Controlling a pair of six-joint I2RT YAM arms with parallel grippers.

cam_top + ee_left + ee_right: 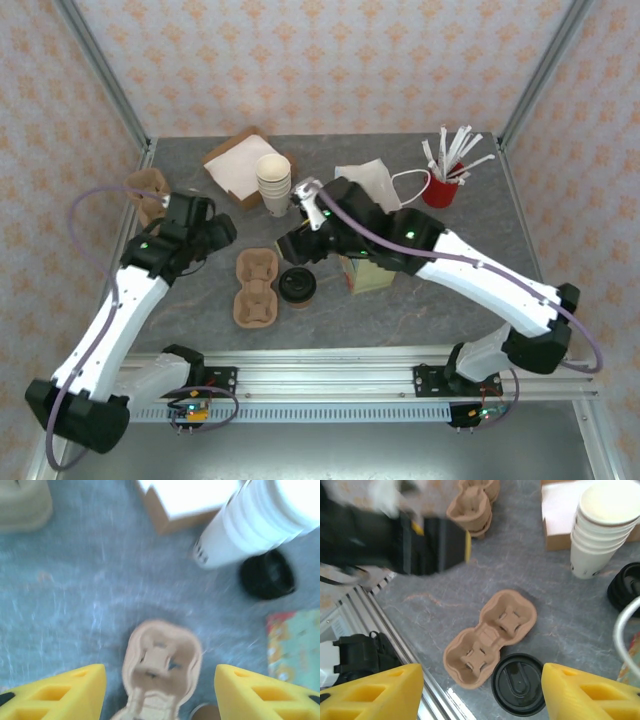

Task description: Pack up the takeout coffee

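The takeout coffee [297, 286], a small tan cup with a round black lid [519, 684], stands right of a two-cup pulp carrier [255, 288] near the table's front. The carrier [490, 637] is empty. My right gripper [298, 248] hovers open well above and behind the coffee; in its wrist view the gripper [482, 695] spans both carrier and lid without touching them. My left gripper [218, 235] is open to the left of the carrier, and in its blurred wrist view the gripper [160, 700] has the carrier's end [160, 662] between its fingers, below them.
A stack of lidless cups [273, 183], a napkin box [238, 165] and loose black lids [626, 587] sit behind. A colourful paper bag [372, 180] and a red cup of stir sticks [440, 188] are to the right. Spare carriers [148, 192] lie far left.
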